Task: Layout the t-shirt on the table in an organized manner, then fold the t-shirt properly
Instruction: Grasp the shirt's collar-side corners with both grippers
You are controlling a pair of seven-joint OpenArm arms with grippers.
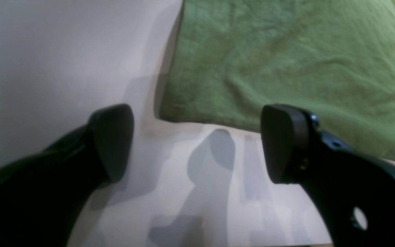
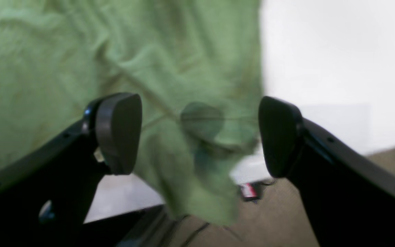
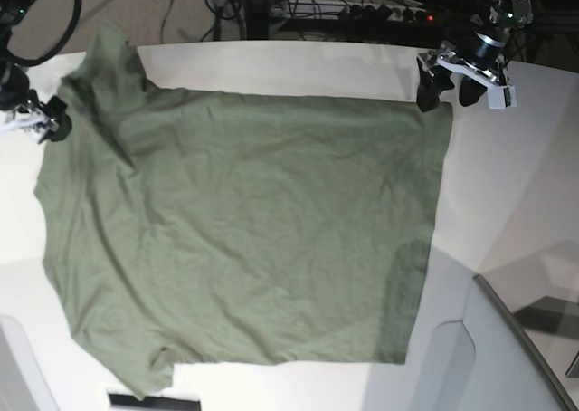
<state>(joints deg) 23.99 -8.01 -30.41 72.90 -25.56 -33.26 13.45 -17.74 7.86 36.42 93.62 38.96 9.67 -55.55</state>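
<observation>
The olive-green t-shirt point(image 3: 244, 230) lies spread nearly flat across the white table point(image 3: 507, 185), hem toward the right and sleeves toward the left. My left gripper point(image 3: 448, 90) hovers open at the shirt's far right hem corner. In the left wrist view its jaws point(image 1: 197, 144) stand wide over bare table point(image 1: 46, 51), just off the t-shirt point(image 1: 286, 61) corner. My right gripper point(image 3: 43, 121) sits at the far left by the sleeve. In the right wrist view it point(image 2: 199, 133) is open above the t-shirt point(image 2: 81, 51) sleeve, which droops over the table point(image 2: 321, 51) edge.
A grey raised panel point(image 3: 507, 357) stands at the near right corner. Cables and a power strip point(image 3: 362, 13) run behind the far edge. A dark strip point(image 3: 140, 400) lies by the shirt's near left. Brown floor point(image 2: 389, 157) shows past the table edge.
</observation>
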